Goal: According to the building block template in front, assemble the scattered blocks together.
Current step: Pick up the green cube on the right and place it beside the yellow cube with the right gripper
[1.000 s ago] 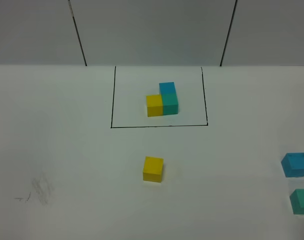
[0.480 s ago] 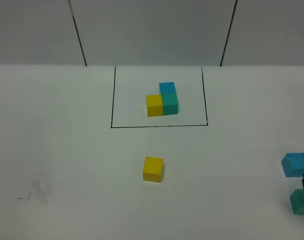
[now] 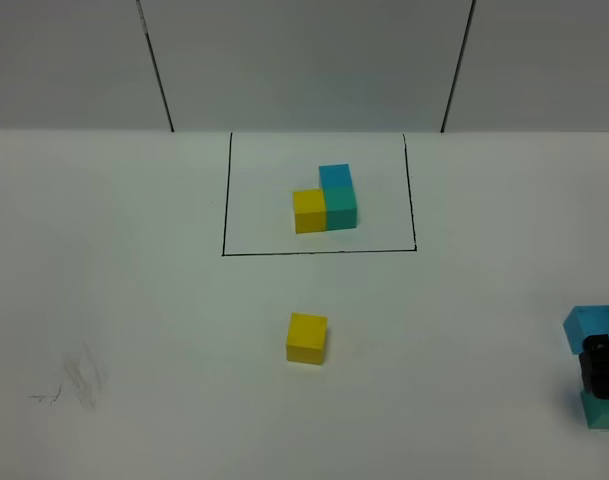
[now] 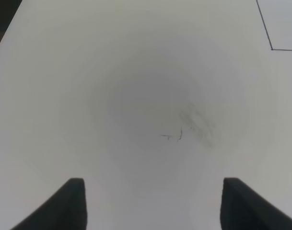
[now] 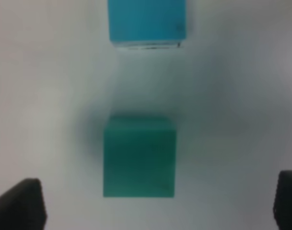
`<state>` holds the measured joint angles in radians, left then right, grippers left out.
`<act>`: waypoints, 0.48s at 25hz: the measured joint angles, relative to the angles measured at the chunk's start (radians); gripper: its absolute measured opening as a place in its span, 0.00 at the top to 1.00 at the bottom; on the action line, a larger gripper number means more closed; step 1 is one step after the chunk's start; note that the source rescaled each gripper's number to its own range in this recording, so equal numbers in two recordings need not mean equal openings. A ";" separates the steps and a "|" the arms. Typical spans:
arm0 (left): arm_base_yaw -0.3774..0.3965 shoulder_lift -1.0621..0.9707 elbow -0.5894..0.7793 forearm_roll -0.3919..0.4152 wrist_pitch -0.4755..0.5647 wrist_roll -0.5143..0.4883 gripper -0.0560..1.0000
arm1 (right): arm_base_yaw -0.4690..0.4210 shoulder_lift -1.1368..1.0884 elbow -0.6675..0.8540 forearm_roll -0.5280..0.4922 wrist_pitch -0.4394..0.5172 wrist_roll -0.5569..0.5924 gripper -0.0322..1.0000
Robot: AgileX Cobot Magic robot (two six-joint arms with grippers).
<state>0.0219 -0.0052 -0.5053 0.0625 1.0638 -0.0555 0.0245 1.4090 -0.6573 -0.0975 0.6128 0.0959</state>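
Note:
The template (image 3: 325,199) is a joined yellow, teal-green and sky-blue L inside a black drawn rectangle at the back. A loose yellow cube (image 3: 307,338) sits mid-table. A loose sky-blue cube (image 3: 589,325) and a teal-green cube (image 3: 602,410) sit at the far right edge. My right gripper (image 3: 601,368) hangs over the teal-green cube (image 5: 139,157), open, its fingertips (image 5: 18,206) wide on either side; the sky-blue cube (image 5: 146,20) lies beyond. My left gripper (image 4: 153,203) is open and empty over bare table.
Faint grey scuff marks (image 3: 76,380) mark the white table at the front left, also seen in the left wrist view (image 4: 193,127). A corner of the black rectangle (image 4: 272,48) shows there. A grey wall with dark seams stands behind.
My right gripper has come in from the right edge and moved left over the teal-green cube, partly covering it. The cubes have not moved.

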 joint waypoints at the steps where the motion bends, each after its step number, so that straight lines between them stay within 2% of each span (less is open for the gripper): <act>1: 0.000 0.000 0.000 0.000 0.000 0.000 0.60 | 0.000 0.011 0.000 0.000 -0.004 0.000 0.00; 5: 0.000 0.000 0.000 0.000 0.000 0.000 0.60 | 0.000 0.052 0.000 0.006 -0.024 0.000 0.00; 12: 0.000 0.000 0.000 0.000 0.000 0.000 0.60 | 0.000 0.103 0.052 0.034 -0.137 0.000 0.01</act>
<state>0.0219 -0.0052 -0.5053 0.0625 1.0638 -0.0555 0.0245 1.5116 -0.6054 -0.0635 0.4763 0.0959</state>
